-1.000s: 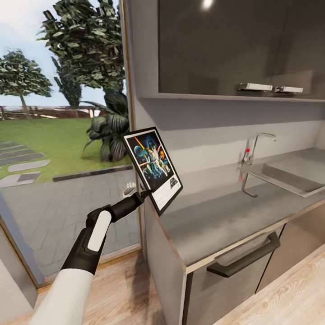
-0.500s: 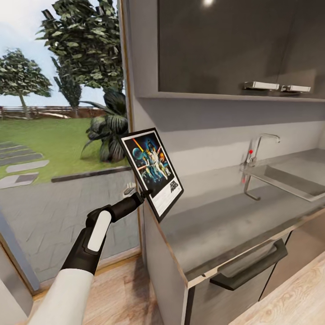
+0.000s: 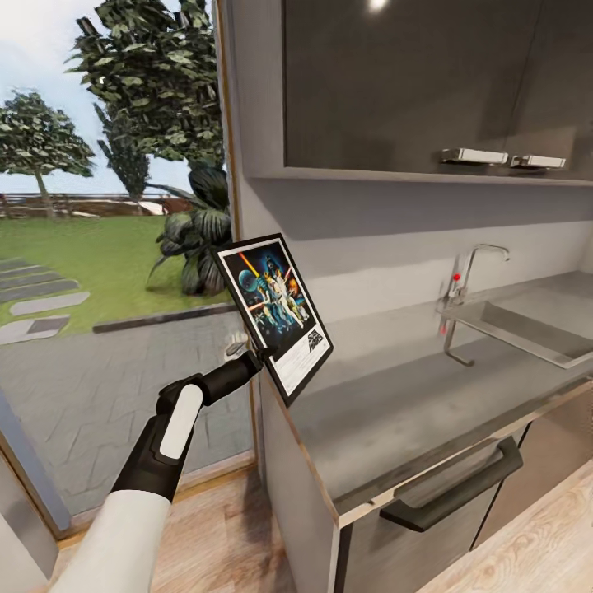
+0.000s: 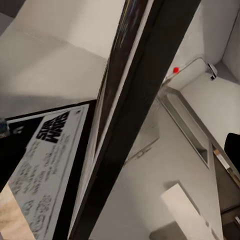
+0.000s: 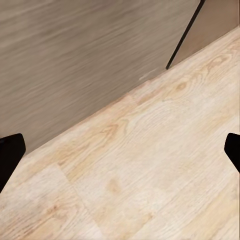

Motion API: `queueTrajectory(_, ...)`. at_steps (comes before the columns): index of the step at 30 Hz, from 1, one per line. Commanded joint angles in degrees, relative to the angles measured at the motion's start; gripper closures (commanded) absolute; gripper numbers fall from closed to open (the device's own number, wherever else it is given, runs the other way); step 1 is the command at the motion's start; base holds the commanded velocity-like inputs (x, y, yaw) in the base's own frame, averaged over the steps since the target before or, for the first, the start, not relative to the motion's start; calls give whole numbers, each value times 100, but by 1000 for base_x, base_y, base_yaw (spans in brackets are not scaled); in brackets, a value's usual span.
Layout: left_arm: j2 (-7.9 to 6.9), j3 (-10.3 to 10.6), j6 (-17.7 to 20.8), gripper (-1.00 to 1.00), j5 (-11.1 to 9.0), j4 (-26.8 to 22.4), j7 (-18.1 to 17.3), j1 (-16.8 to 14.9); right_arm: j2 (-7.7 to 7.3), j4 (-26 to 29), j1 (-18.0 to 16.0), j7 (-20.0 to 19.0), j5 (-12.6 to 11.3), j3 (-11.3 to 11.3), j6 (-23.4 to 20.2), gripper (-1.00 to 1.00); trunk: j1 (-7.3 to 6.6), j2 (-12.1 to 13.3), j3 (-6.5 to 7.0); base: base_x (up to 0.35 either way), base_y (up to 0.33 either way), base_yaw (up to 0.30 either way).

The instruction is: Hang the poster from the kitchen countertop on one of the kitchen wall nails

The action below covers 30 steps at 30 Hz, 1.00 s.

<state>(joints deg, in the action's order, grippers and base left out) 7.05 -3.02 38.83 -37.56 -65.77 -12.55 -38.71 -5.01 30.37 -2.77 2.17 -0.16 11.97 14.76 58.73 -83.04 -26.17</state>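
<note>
The poster, a framed Star Wars print with a white border, hangs tilted in the air over the left end of the kitchen countertop. My left gripper is wide open at its lower left edge. In the left wrist view the poster's black frame runs close across the picture, with the printed title beside it. My right gripper is open and points down at the wooden floor, with a dark fingertip at each side. No wall nail is in view.
A built-in sink and a chrome tap lie to the right on the worktop. Dark upper cabinets hang above it. A tall window onto a garden stands at the left. A drawer handle juts out below the counter edge.
The whole head view has shifted slightly. The poster has drifted a little to the left at my left gripper and keeps the same tilt.
</note>
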Motion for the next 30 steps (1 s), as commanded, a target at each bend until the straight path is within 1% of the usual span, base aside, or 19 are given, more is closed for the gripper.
queueTrajectory(1,8,-23,46,-100,-6,-1,-19,-5,0,-5,-4,11,-1,-2,18,-100,0,-3,-6,0,-104,0)
queueTrajectory(22,14,-13,48,-100,-15,-42,-19,-5,0,-14,-4,11,-1,-2,18,-100,0,-3,-6,0,-14,0)
queueTrajectory(23,14,-13,48,100,-15,-42,-19,-5,0,-14,-4,11,-1,-2,18,-100,0,-3,-6,0,0,0)
queueTrajectory(30,14,-11,52,100,-15,-60,-22,-5,0,-14,-4,11,-1,-2,18,-100,0,-3,-6,0,0,0)
